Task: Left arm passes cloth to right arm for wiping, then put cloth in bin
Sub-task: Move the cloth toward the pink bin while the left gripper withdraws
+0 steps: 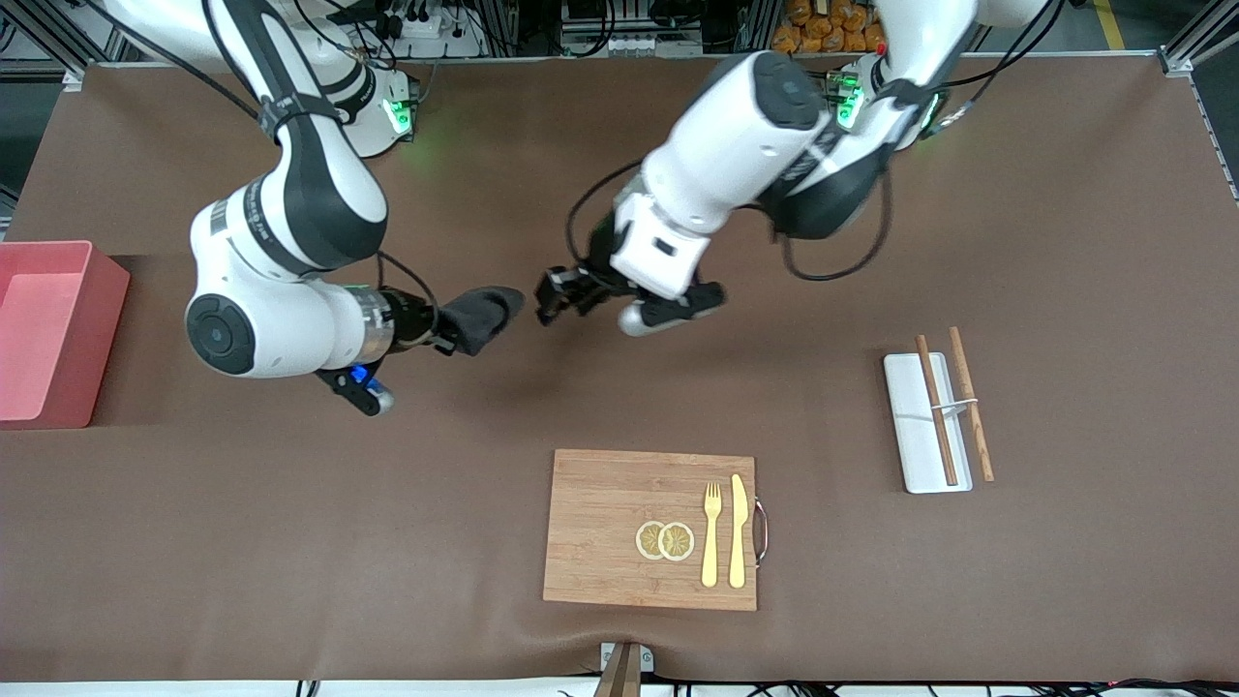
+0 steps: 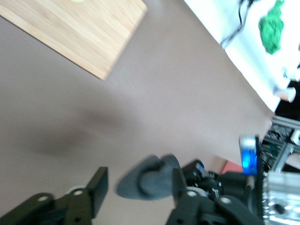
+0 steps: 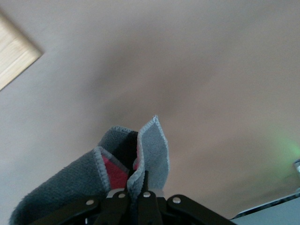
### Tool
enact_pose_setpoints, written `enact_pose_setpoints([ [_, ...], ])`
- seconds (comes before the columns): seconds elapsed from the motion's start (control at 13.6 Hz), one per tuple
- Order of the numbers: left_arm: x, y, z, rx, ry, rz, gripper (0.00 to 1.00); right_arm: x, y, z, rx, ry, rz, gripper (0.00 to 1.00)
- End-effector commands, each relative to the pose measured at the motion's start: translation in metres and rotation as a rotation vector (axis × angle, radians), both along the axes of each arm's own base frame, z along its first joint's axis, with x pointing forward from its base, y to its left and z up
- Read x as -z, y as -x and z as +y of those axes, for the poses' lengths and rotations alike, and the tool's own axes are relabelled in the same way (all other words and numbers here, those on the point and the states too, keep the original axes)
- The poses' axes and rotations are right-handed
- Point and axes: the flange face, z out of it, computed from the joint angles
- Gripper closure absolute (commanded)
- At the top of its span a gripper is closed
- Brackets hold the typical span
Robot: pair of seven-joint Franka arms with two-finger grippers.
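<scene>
Nearest the front edge of the table lay a wooden board (image 1: 650,529) carrying two lemon slices (image 1: 665,540), a fork (image 1: 711,533) and a knife (image 1: 738,530). The cloth (image 1: 481,318) itself hung above the bare middle of the table, pinched in the right gripper (image 1: 445,334), whose fingers were closed tight on one folded edge; the right wrist view showed the fabric bunched and standing up from between the pads. Just beside it, the left gripper (image 1: 554,295) hovered with its jaws spread and nothing between them, apart from the cloth.

Outward from there, the bin (image 1: 58,334) sat at the table's edge on the right arm's end, and a white tray (image 1: 924,423) with chopsticks (image 1: 953,408) lay toward the left arm's end.

Risks, as I judged them: the grip looked to be on a thin fold, so wiping pressure could drag the cloth free. The two grippers were close, and a swing by either could make them clip. Loose, trailing fabric might also catch the cutlery or push the slices off the board during a wipe.
</scene>
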Motion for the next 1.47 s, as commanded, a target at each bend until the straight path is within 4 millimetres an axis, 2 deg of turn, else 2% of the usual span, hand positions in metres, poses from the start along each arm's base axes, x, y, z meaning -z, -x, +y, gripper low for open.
enact_pose_setpoints([
  [0.0, -0.037, -0.008, 0.06, -0.031, -0.127, -0.006, 0.0, 0.031, 0.002, -0.038, -0.108, 0.114, -0.002, 1.0],
  [0.07, -0.043, -0.012, 0.082, -0.033, -0.199, -0.012, 0.0, 0.043, 0.002, -0.056, -0.151, 0.165, -0.014, 1.0],
  [0.15, -0.048, -0.018, 0.106, -0.015, -0.261, -0.023, 0.0, 0.057, 0.002, -0.082, -0.182, 0.174, -0.019, 1.0],
  [0.22, -0.049, -0.026, 0.134, 0.037, -0.312, -0.022, 0.0, 0.074, 0.005, -0.109, -0.222, 0.143, -0.034, 1.0],
  [0.29, -0.05, -0.029, 0.157, 0.104, -0.355, -0.016, 0.0, 0.082, 0.009, -0.132, -0.247, 0.118, -0.068, 1.0],
  [0.59, -0.054, -0.047, 0.253, 0.259, -0.444, 0.012, 0.0, 0.12, 0.02, -0.192, -0.314, 0.109, -0.099, 1.0],
  [0.81, -0.05, -0.051, 0.307, 0.315, -0.474, 0.024, 0.0, 0.147, 0.027, -0.253, -0.375, 0.068, -0.141, 1.0],
  [0.95, -0.052, -0.048, 0.337, 0.363, -0.493, 0.018, 0.0, 0.149, 0.034, -0.306, -0.426, 0.043, -0.143, 1.0],
  [1.03, -0.051, -0.044, 0.344, 0.37, -0.501, 0.021, 0.0, 0.151, 0.039, -0.335, -0.454, 0.017, -0.148, 1.0],
  [1.25, -0.061, -0.034, 0.358, 0.387, -0.566, 0.008, 0.0, 0.157, 0.062, -0.425, -0.542, 0.011, -0.14, 1.0],
  [1.39, -0.065, -0.03, 0.363, 0.398, -0.611, 0.016, 0.0, 0.15, 0.076, -0.474, -0.611, -0.008, -0.169, 1.0],
])
